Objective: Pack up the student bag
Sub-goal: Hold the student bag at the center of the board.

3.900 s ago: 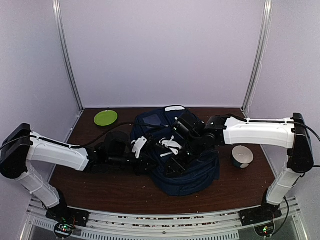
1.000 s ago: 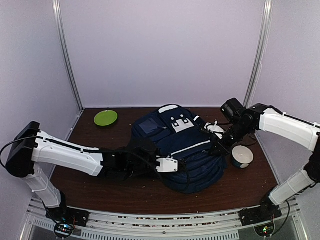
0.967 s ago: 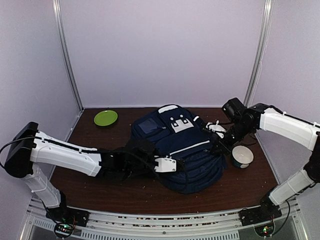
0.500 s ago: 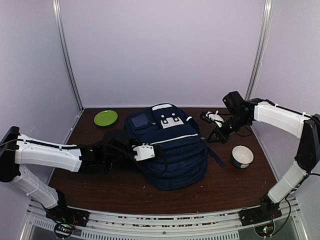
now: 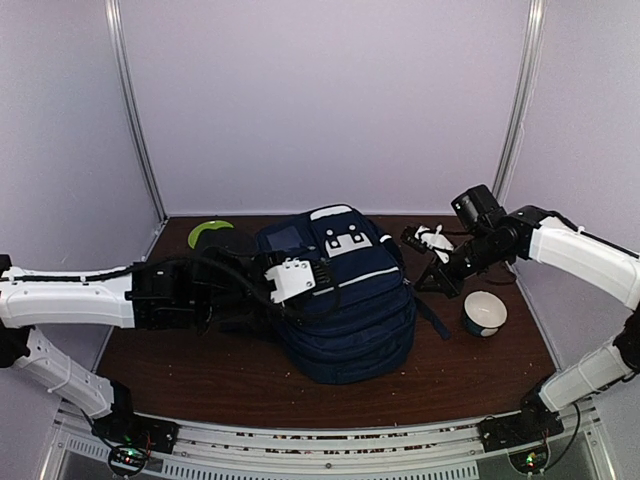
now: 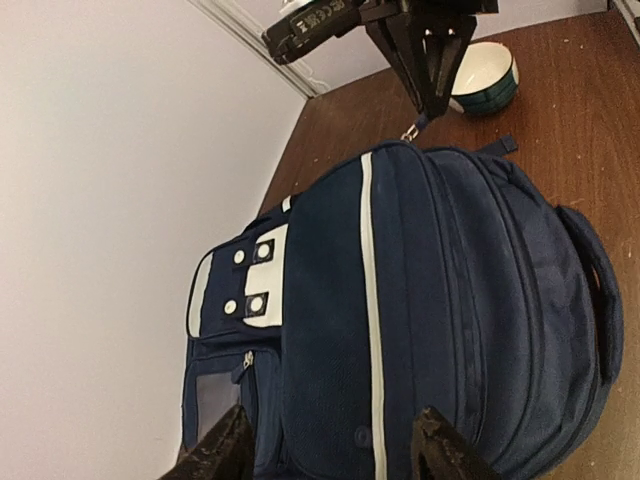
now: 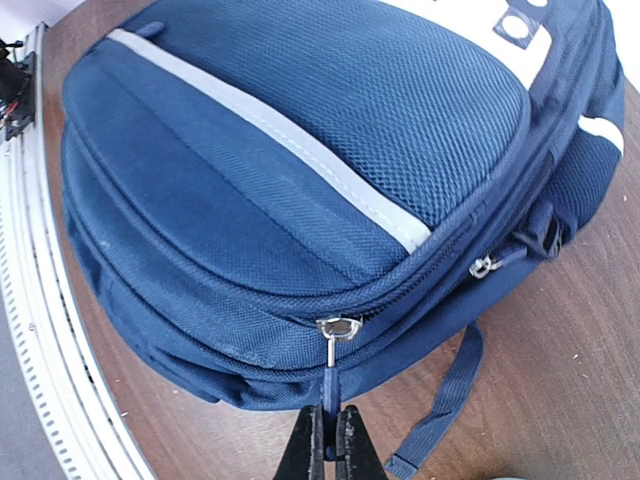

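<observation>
The student bag (image 5: 345, 305), a large navy-blue fabric backpack with white reflective stripes, is being found lying at the centre of the dark brown wooden surface (image 5: 200, 370), its white buckle patch pointing toward 12 o'clock.

The left end effector (image 6: 335, 455) is being held partly open above the bag's 9 o'clock side. Nothing is being gripped between its fingers.

The right end effector (image 7: 326, 445) is being kept pinched tight on the dark blue zip pull tab (image 7: 328, 385) at the bag's 2 o'clock edge. The tab is hanging from a small metal slider (image 7: 340, 328).

A white bowl with a dark outer band (image 5: 485, 312) is being observed at 3 o'clock, apart from the bag. A lime-green round plate (image 5: 208, 230) is being partly hidden behind the left arm at 10 o'clock.
</observation>
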Controlling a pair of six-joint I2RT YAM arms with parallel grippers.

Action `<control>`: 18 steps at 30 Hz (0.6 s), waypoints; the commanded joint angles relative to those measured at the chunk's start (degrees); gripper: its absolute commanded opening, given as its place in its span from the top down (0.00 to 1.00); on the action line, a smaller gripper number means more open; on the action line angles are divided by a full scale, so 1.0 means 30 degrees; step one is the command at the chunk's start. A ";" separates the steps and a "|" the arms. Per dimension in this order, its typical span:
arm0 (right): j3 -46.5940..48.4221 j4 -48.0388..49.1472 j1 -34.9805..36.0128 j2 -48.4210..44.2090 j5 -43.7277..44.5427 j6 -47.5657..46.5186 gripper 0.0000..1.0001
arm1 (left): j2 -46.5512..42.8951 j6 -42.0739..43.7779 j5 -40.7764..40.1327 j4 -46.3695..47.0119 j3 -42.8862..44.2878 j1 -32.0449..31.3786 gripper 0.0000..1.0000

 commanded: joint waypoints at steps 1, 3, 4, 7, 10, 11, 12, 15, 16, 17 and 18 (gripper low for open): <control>-0.0248 -0.0363 0.0631 -0.1638 -0.0603 0.0407 1.00 | 0.2471 -0.1079 0.1069 0.0876 0.1205 -0.0614 0.43; -0.0333 -0.0372 0.0761 -0.2040 -0.0494 0.0458 1.00 | 0.3865 -0.1389 0.1105 0.1694 0.1914 -0.0958 0.43; -0.0370 -0.0365 0.0786 -0.2193 -0.0474 0.0495 1.00 | 0.4547 -0.1458 0.1121 0.1833 0.2439 -0.1104 0.43; -0.0502 -0.0317 0.0836 -0.2474 -0.0576 0.0700 1.00 | 0.6473 -0.1732 0.0957 0.1800 0.4229 -0.1321 0.43; -0.0652 -0.0238 0.0978 -0.2667 -0.0643 0.0848 1.00 | 0.7743 -0.1875 0.0783 0.1735 0.5105 -0.1359 0.44; -0.0699 -0.0242 0.1008 -0.2693 -0.0647 0.0863 1.00 | 0.7977 -0.1867 0.0348 0.1776 0.5280 -0.1359 0.45; -0.0716 -0.0276 0.1062 -0.2722 -0.0654 0.0857 1.00 | 0.8284 -0.1819 0.0008 0.1672 0.5467 -0.1359 0.46; -0.0760 -0.0372 0.1223 -0.2826 -0.0579 0.0716 1.00 | 0.9156 -0.1737 -0.0963 0.1430 0.5961 -0.1359 0.53; -0.0767 -0.0435 0.1246 -0.2830 -0.0540 0.0630 1.00 | 0.9413 -0.1700 -0.1181 0.1258 0.6178 -0.1359 0.56; -0.0724 -0.0556 0.1260 -0.2823 -0.0509 0.0484 1.00 | 0.9650 -0.1680 -0.1380 0.1069 0.6458 -0.1359 0.59; -0.0668 -0.0715 0.1262 -0.2819 -0.0472 0.0348 1.00 | 0.9910 -0.1663 -0.1645 0.0854 0.6771 -0.1359 0.62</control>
